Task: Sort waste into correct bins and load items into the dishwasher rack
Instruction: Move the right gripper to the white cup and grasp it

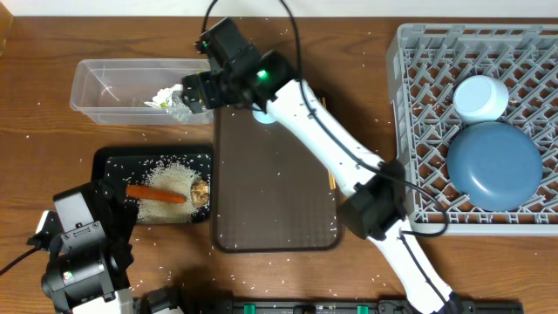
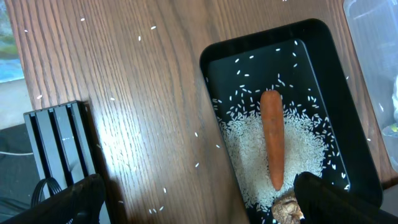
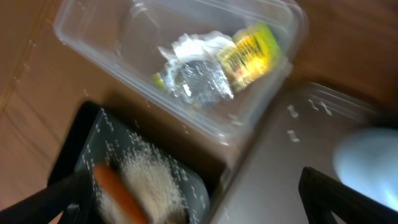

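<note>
On the black tray (image 1: 106, 162) lie one carrot (image 1: 155, 194), one lump (image 1: 200, 194).

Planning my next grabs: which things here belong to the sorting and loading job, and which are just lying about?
Job: clear tub with tissue and wrappers; black tray with carrot, rice, brown lump; rack holding white cup and blue dish; pale-blue cup; brown serving tray.
Lying about: black ribbed block.
</note>
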You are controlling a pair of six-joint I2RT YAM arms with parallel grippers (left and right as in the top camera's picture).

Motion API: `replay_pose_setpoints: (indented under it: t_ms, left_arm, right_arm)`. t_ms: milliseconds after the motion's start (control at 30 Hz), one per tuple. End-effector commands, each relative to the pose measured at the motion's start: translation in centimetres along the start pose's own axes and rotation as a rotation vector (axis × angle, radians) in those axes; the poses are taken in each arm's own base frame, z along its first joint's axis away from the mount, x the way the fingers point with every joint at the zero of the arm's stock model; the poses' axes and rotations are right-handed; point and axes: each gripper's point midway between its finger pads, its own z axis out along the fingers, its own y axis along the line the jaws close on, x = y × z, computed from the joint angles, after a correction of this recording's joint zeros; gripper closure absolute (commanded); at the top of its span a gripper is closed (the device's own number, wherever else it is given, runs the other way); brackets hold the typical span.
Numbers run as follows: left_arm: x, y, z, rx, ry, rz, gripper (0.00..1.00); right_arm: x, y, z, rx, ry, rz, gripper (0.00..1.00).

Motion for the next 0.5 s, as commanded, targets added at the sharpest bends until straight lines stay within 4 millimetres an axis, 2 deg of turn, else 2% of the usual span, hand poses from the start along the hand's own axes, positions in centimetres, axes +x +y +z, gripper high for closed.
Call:
replay_pose_setpoints:
  t_ms: [0,67,133,267,367,467]
  left_arm:
    - [-0.4,0.0,-0.3,0.0,-0.014,0.005,0.02]
    - [-0.4,0.0,-0.3,0.0,-0.014,0.005,0.02]
    - [-0.4,0.0,-0.3,0.0,-0.014,0.005,0.02]
    - [-0.4,0.0,-0.3,0.0,-0.014,0.006,0.02]
    - [-0.4,0.0,-0.3,0.0,-0.014,0.005,0.02]
    - [-0.4,0.0,-0.3,0.0,-0.014,0.005,0.02]
  right_arm:
    - [-2.2,-2.1,-6.2,0.057,-0.058,-0.031,0.01]
    - [-2.0,-4.2,-7.9,0.107,-0.036,-0.031,0.01]
    - [-1.7,-7.1,-9.7,0.192,-0.016,-0.011,0.01]
    - [-0.5,-14.2,-12.3,0.413,0.041,0.061,0.01]
    - [0.5,-18.2,-13.1,0.502,0.09,0.118,0.01]
    - [1.1,-20.4,-12.9,0.508,0.122,0.166,0.01]
